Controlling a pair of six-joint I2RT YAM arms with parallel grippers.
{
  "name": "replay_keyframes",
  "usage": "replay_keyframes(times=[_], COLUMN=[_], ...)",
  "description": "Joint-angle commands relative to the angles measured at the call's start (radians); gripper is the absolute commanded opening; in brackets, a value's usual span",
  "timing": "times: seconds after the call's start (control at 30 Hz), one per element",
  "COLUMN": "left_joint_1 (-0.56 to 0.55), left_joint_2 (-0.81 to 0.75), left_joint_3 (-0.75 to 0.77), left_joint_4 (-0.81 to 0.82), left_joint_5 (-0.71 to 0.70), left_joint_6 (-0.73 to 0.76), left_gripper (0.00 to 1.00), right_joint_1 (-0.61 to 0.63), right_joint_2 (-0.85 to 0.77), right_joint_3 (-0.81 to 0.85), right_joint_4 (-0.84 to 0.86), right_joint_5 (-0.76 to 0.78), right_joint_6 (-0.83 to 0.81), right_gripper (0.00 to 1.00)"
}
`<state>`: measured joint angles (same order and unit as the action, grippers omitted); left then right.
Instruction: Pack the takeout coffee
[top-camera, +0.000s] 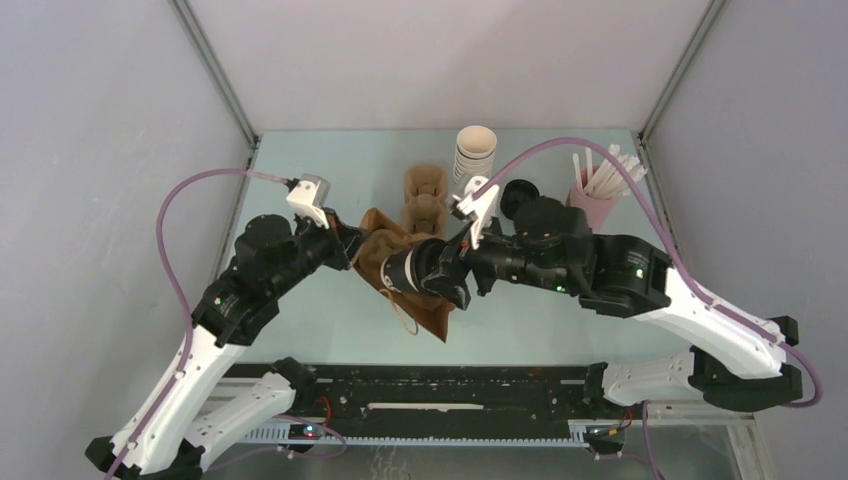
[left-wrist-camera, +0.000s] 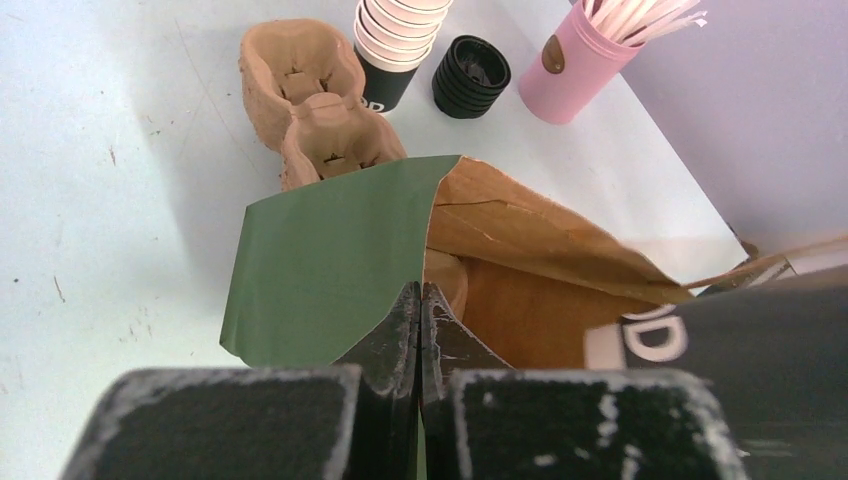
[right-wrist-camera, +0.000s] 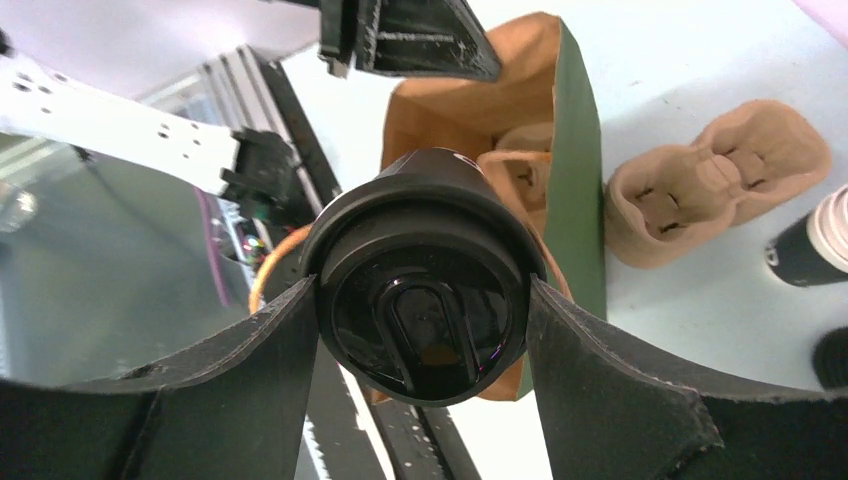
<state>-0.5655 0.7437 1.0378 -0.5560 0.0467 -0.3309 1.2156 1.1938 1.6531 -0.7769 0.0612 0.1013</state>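
While the left gripper stands pinched shut on the rim of the green paper bag, holding its mouth open, the right gripper clasps the takeout coffee by its sides, tipped over at that mouth. Two risks are noted: the cup snagging the rim and pulling the paper from the pinch, and seepage at the black lid owing to the tilt.
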Motion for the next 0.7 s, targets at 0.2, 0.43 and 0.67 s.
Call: replay_keyframes(times=[0.2, 0.43, 0.67], left_joint_1=[-0.008, -0.008, -0.008], left_joint_2=[0.005, -0.004, -0.026], left_joint_3=[-0.012, -0.013, -0.02], left_joint_4=[0.021, 0.001, -0.004], left_joint_5=[0.006, 0.004, -0.018], left_joint_6=[-0.005, -0.002, 0.019], left_gripper=[0.0, 0.0, 0.0], right_joint_1=[0.097, 0.107, 0.113], right_joint_2=[0.166, 0.235, 0.309], right_joint_3=[0.047, 0.025, -0.017], right_joint_4=[-0.04, -0.041, -0.031], right_joint_5=[0.291, 0.333, 0.385], right_joint_6=[-0.227, -0.28, -0.287], right_gripper=[0.6, 0.6, 0.6])
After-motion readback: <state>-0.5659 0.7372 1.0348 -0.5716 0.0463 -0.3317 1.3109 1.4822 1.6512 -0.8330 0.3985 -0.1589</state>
